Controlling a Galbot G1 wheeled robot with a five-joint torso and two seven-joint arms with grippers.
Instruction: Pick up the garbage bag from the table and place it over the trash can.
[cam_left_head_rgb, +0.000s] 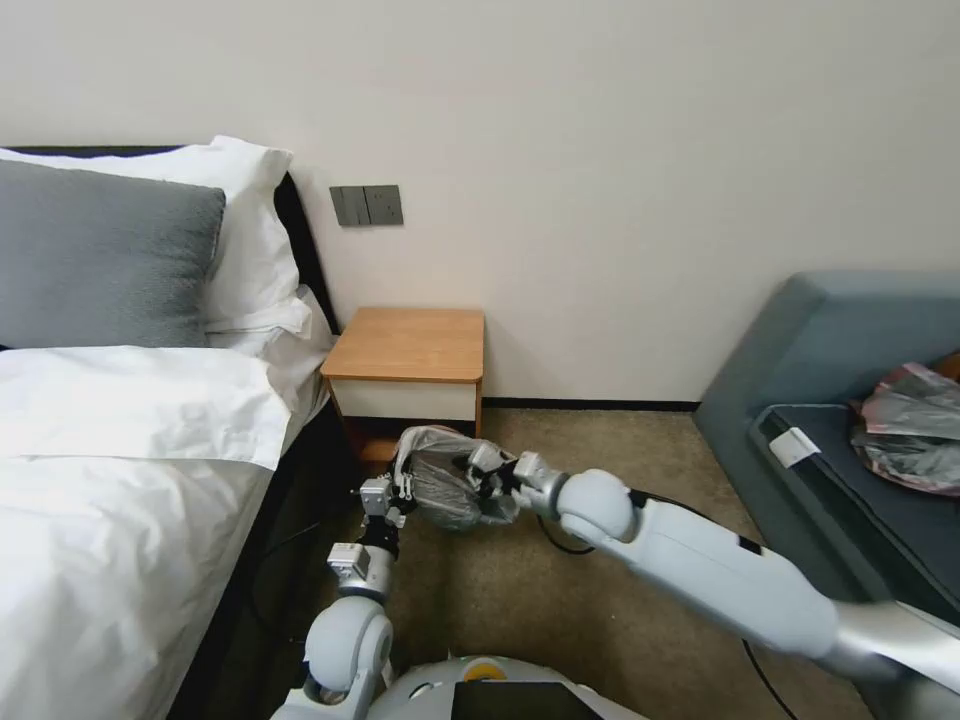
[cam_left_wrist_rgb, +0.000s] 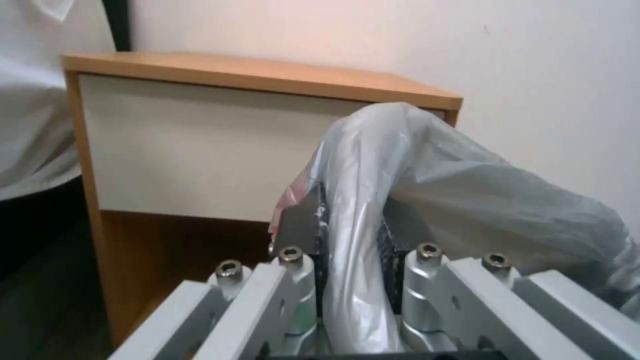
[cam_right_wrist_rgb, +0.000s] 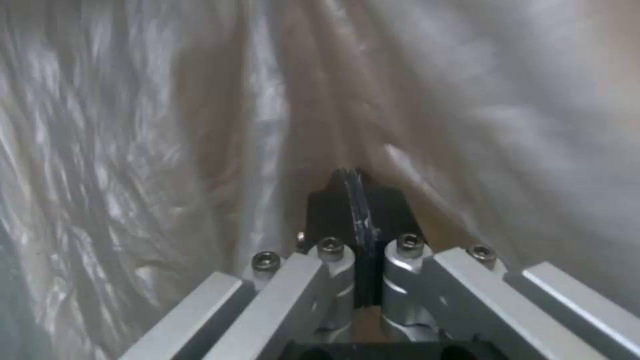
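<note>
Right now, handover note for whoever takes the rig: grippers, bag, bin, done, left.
Left gripper: shut on a fold of the garbage bag, low in front of the table.
Right gripper: fingers pressed together, bag film all around it; in the head view it meets the bag from the right. Whether it pinches film cannot be told.
Bag is off the table, held in the air between both arms.
Done: pickup.
Left: find the bin, spread the bag over its rim.

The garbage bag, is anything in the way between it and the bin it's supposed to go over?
The garbage bag hangs between the left tool and right tool, in front of the table. Nothing visible blocks it, but I see no bin here.
</note>
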